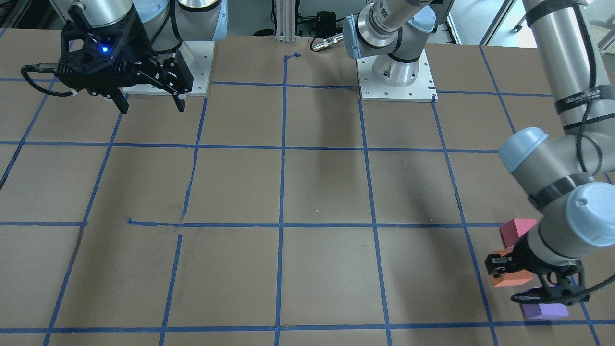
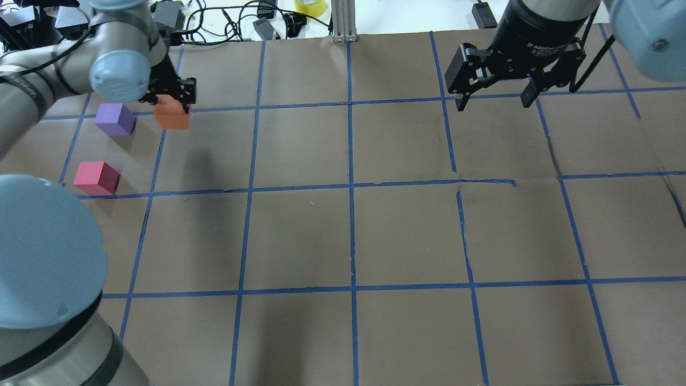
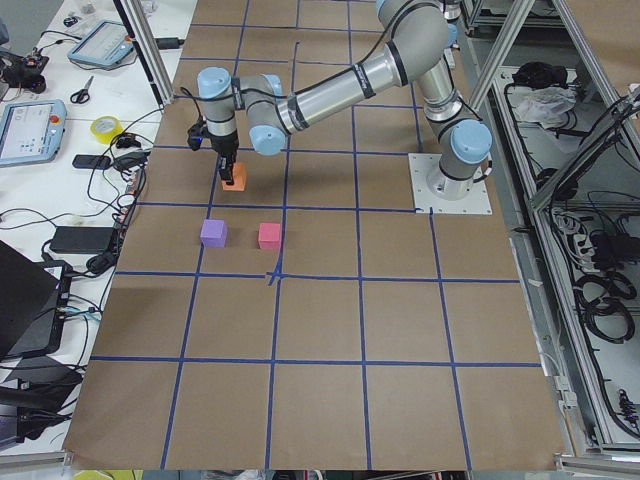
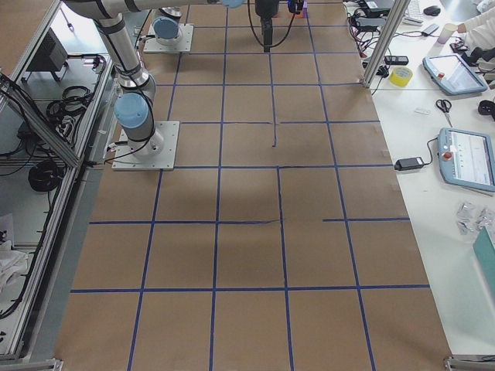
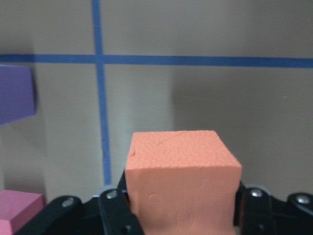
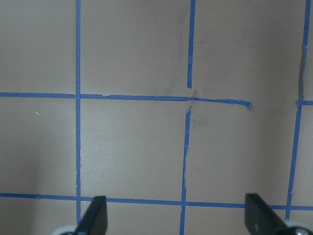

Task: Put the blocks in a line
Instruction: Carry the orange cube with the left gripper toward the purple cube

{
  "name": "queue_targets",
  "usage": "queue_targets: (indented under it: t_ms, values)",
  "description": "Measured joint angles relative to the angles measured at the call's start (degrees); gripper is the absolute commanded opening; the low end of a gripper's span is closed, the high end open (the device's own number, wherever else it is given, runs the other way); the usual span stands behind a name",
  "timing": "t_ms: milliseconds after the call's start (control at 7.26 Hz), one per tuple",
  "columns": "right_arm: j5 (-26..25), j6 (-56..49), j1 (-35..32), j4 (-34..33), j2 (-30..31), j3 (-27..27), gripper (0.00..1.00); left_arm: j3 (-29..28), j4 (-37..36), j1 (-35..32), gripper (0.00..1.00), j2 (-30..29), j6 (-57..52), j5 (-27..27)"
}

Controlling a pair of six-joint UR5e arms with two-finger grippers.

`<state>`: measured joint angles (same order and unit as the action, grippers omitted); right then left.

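Note:
My left gripper (image 2: 174, 102) is shut on the orange block (image 2: 172, 115), holding it low over the table at the far left. The orange block fills the left wrist view (image 5: 181, 181) between the two fingers. The purple block (image 2: 114, 119) sits on the table just left of it. The red-pink block (image 2: 96, 178) sits nearer to me, apart from both. In the front-facing view the red-pink (image 1: 516, 230), orange (image 1: 511, 278) and purple (image 1: 545, 311) blocks are at the right edge. My right gripper (image 2: 490, 102) is open and empty, high over the far right.
Blue tape lines (image 2: 351, 187) form a grid on the brown table. The two arm bases (image 1: 396, 77) stand at my edge. Cables and a yellow tape roll (image 2: 310, 5) lie beyond the far edge. My left arm's elbow (image 2: 43, 252) hangs over the near left.

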<state>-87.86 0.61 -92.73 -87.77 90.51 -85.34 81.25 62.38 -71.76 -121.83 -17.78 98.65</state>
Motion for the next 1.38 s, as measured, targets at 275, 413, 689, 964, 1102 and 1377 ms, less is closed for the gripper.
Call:
queue_targets:
  t_ms: [275,413,689,964,1102,1377]
  values:
    - [-0.2,0.0,0.0,-0.3,-0.1,0.0,1.0,-0.3,-2.1,6.6,0.0,-0.9,-6.2,-0.1]
    - [0.0,0.0,0.0,-0.4,-0.1,0.0,1.0,-0.4,-2.6,7.7,0.0,-1.3,-9.7,-0.3]
    - [0.3,0.1,0.0,-0.6,-0.4,0.0,1.0,-0.5,-2.8,8.4,0.0,-1.6,-15.4,-1.7]
    - [0.4,0.1,0.0,-0.6,-0.8,0.0,1.0,-0.5,-2.5,8.6,0.0,-1.6,-16.4,-5.7]
    - [0.4,0.0,0.0,-0.6,-1.0,0.0,1.0,-0.3,-2.6,8.7,0.0,-1.6,-16.3,-6.4]
    - [0.4,0.0,0.0,-0.7,-1.1,0.0,1.0,0.1,-2.7,9.1,0.0,-1.8,-15.9,-6.4]
